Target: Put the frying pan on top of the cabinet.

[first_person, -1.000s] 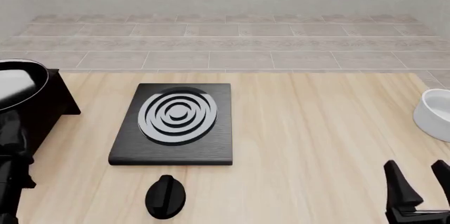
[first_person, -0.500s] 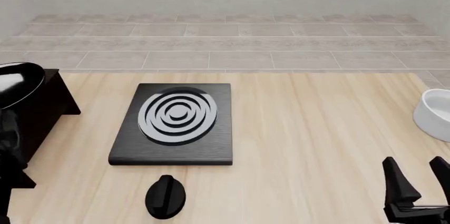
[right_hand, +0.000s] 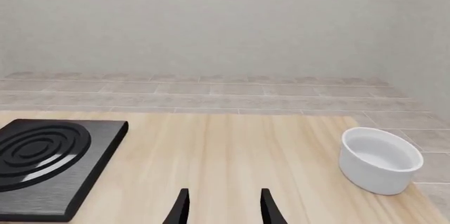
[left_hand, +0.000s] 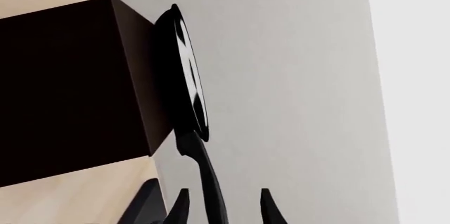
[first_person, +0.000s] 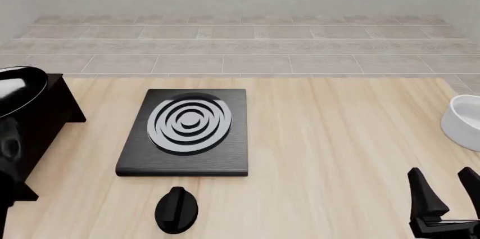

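Two arms work at the wooden table (first_person: 338, 154), and only small things differ from a second ago.

Biggest is the cabinet (first_person: 34, 121), a dark box at the far left edge of the front view. It has not moved. In the left wrist view its flat top lies just ahead of the left gripper (left_hand: 221, 207).

On that top sits the frying pan (first_person: 17, 88). A second ago its inside showed bright and pale. Half a second ago it turned darker and dropped a bit lower, and now it looks the same as then. In the left wrist view the pan's round body rests against the cabinet top, and its long thin handle (left_hand: 205, 174) sticks out past the cabinet's edge, back toward the left gripper. The handle runs between the two spread fingers (left_hand: 179, 208), with a gap showing on each side, so they are not squeezing it.

Next is the flat black slab (first_person: 185, 132) with silver rings, ahead of the right gripper (first_person: 450, 194) and off to its left. It stays put.

So does the white bowl (right_hand: 380, 159), ahead of the right gripper and to its right.

Smallest is the black knob (first_person: 176, 209), unmoved.

Both right fingers stand apart with nothing between them, and have barely shifted.
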### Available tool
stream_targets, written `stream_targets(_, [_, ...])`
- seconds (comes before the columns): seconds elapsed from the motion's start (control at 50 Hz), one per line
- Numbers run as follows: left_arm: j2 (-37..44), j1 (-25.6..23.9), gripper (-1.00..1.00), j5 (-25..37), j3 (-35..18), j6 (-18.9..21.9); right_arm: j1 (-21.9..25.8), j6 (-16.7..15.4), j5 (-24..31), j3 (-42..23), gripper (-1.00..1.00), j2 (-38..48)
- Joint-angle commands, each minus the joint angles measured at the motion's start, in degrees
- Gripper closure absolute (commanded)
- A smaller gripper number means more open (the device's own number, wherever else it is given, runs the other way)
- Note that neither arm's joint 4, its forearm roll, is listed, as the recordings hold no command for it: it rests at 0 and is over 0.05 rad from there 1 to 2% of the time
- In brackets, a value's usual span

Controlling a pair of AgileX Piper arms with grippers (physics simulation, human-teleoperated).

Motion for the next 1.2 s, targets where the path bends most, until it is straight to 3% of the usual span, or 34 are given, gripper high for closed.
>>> stream_targets(0.02, [-2.8,1.1,-1.0,1.7,1.2,0.5,0.1,0.0,0.2,0.0,-1.0,-0.3])
stream_targets(0.32, [-8.2,0.2,-1.0,6.1,2.0,0.6,0.1,0.0,1.6,0.0,-1.0,-1.8])
stream_targets(0.68, [-29.2,0.6,-1.0,25.5,1.8,1.2,0.2,-0.2,0.8,0.0,-1.0,-1.0])
stream_targets(0.9, [-46.9,2.6,-1.0,44.1,-1.0,1.9,0.4,-0.3,1.3,0.0,-1.0,-1.5])
stream_targets(1.2, [-57.3,5.4,-1.0,55.2,-3.9,1.9,0.9,-0.4,2.2,0.0,-1.0,-2.6])
